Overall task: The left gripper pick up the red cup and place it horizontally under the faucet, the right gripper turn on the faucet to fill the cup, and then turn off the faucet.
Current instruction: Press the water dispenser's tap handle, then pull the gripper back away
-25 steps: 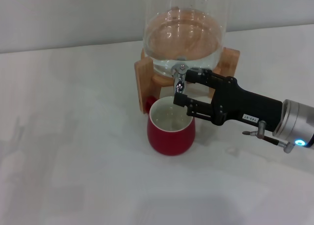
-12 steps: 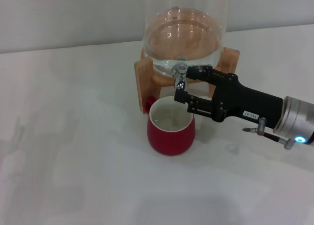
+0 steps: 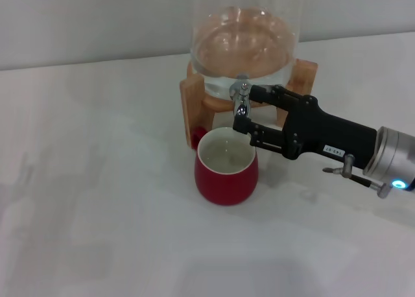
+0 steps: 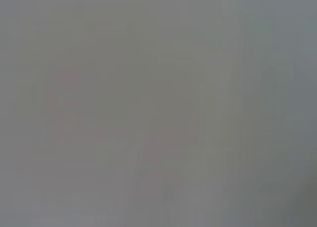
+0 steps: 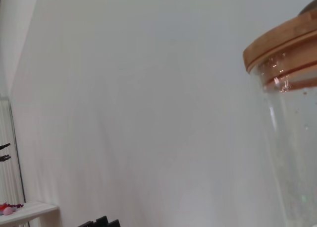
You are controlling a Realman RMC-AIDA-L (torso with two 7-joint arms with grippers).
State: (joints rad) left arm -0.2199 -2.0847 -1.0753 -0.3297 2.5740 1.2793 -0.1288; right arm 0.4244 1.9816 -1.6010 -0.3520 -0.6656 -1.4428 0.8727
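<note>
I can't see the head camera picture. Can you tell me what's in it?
The right gripper has its fingers at the chrome faucet of a glass water dispenser in a wooden stand. A red cup stands upright on the white table right under the spout. The left gripper is out of sight.
</note>
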